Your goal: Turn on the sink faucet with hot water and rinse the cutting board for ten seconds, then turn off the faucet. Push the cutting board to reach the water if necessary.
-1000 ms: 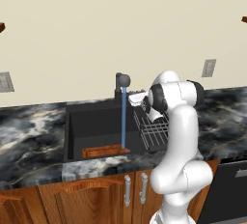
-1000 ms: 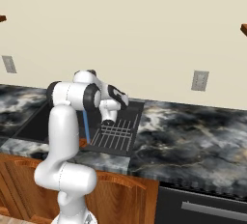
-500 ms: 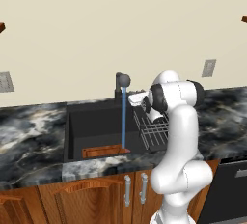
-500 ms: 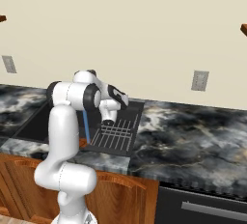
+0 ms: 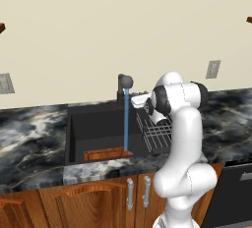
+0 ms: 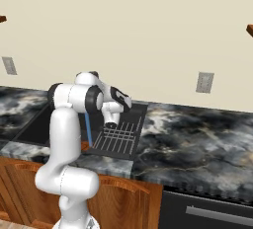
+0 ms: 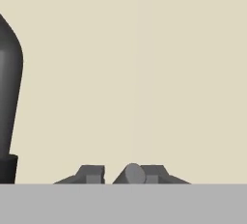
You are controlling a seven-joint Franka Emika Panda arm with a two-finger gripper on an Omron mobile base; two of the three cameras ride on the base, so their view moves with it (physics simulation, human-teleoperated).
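With the water running left of the nearly closed gripper, landing at the end of the cutting board, the rinse seems underway; faucet shutoff remains

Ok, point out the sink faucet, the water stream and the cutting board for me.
sink faucet [image 5: 126,81], left base view, on its rounded head.
water stream [image 5: 126,124], left base view, mid-length.
cutting board [image 5: 102,154], left base view, middle of its top face.

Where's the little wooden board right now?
In the left base view the cutting board lies along the sink's front wall, with the water landing at its right end.
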